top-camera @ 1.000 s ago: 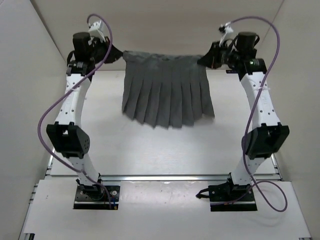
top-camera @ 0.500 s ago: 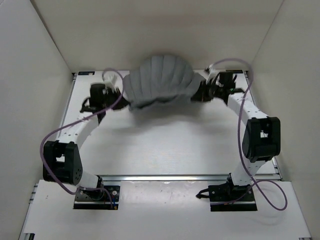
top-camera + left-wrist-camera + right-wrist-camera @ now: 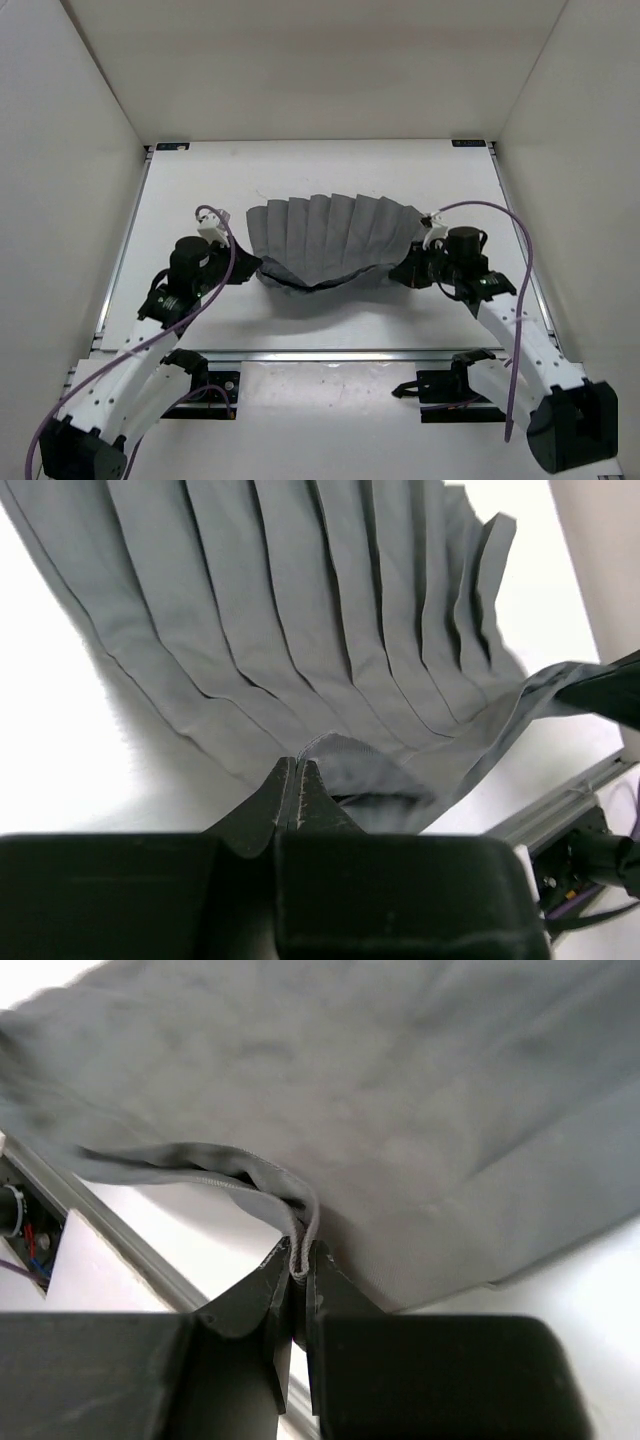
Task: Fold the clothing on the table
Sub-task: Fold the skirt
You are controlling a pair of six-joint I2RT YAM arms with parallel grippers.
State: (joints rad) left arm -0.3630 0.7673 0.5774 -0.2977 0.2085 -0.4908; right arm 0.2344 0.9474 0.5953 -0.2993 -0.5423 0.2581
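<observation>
**Top external view.** The clothing (image 3: pixel 330 240), a grey pleated skirt, is held up across the middle of the table (image 3: pixel 300 175). Its hem fans toward the far side and its waistband runs along the near side. The left gripper (image 3: pixel 250 272) pinches the left waistband corner and the right gripper (image 3: pixel 406 268) pinches the right one. Between them the band sags in a shallow curve. No layer appears doubled over, so the fold proper is judged not yet made, and the whole of it remains. Purple cables (image 3: pixel 515 300) loop off both arms, well apart from the cloth, and a metal rail (image 3: pixel 330 354) borders the near edge.

**Left wrist view.** The left gripper (image 3: pixel 297 780) has its jaws pressed together on a thin edge of the waistband. The pleats (image 3: pixel 300 620) spread away over the white surface. The rail (image 3: pixel 560 802) shows at lower right. Nothing blocks the cloth.

**Right wrist view.** The right gripper (image 3: pixel 300 1260) has its jaws clamped on a stitched seam at the corner. The cloth (image 3: pixel 380 1110) is slightly blurred and fills most of the view. The rail (image 3: pixel 130 1250) passes at lower left, near the held corner.
</observation>
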